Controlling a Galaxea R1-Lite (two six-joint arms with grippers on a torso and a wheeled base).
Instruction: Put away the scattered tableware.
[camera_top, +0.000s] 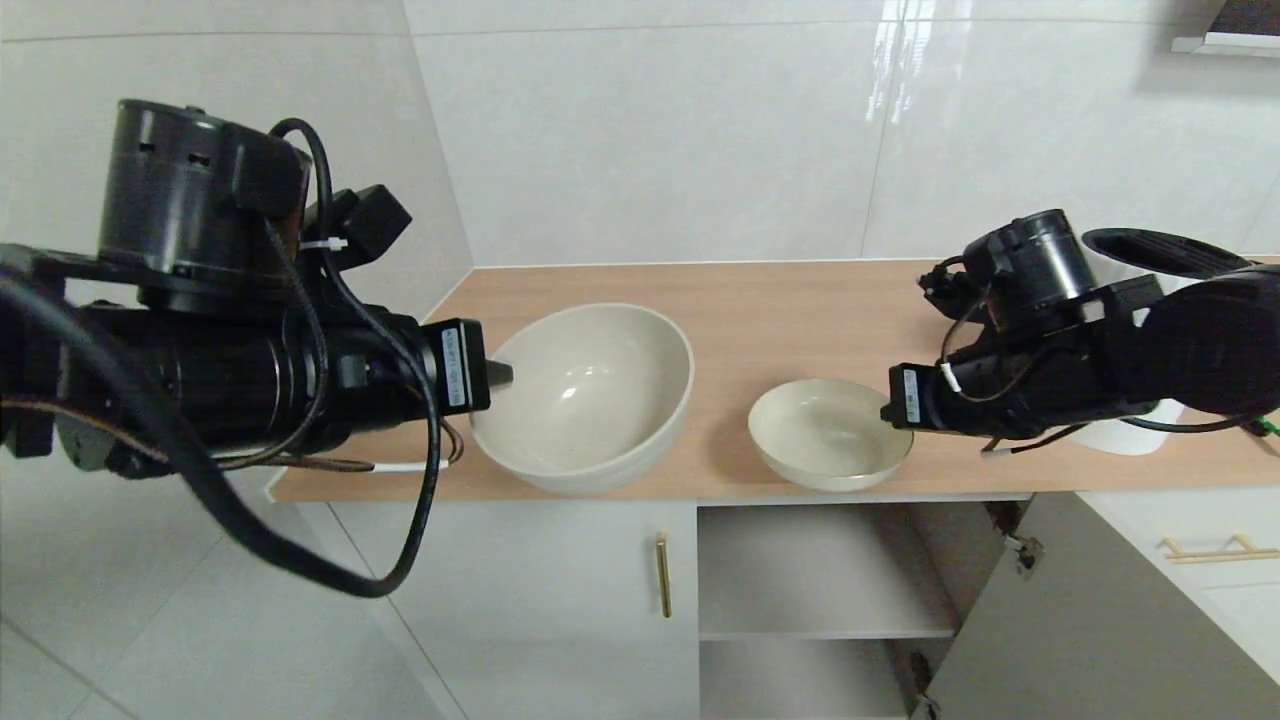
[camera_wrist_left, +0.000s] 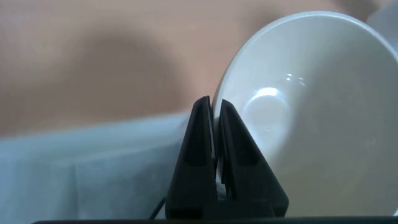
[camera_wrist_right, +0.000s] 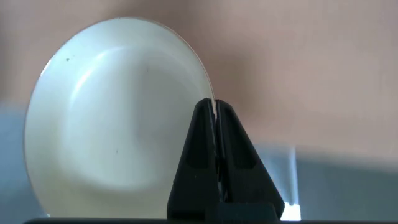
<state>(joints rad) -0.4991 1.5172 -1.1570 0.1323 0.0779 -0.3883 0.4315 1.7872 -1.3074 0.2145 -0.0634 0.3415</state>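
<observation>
Closest in, the left claw (camera_top: 497, 373) is clamped on the rim of the large bowl (camera_top: 600, 400); in the left wrist view its two black fingers (camera_wrist_left: 200, 134) stand almost together with the thin cream rim of that bowl (camera_wrist_left: 311, 112) pinched between them. That bowl sits at the front edge of the wooden counter (camera_top: 780, 310), towards its left end, with its open side tipped a little towards the claw; whether its base rests flat on the wood cannot be told. Just to the right of it, apart from it, lies the small bowl (camera_top: 825, 430), shallow and cream, also near the front edge. The right claw (camera_top: 888, 410) grips this one by the rim on its right side, and the right wrist view shows the fingers (camera_wrist_right: 202, 134) closed tight on the edge of the small bowl (camera_wrist_right: 118, 124). Below the counter, under the small bowl, a cupboard stands open with a white shelf (camera_top: 815, 630) inside and its door (camera_top: 1010, 600) swung out to the right; the closed door (camera_top: 560, 600) beside it, under the large bowl, carries a gold handle (camera_top: 662, 588). Further right, a drawer has a gold handle (camera_top: 1215, 550) too. Behind the right arm, a white object (camera_top: 1130, 435) rests on the counter, mostly hidden, so what it is cannot be made out. Beyond the counter rises the white tiled wall (camera_top: 650, 130).
</observation>
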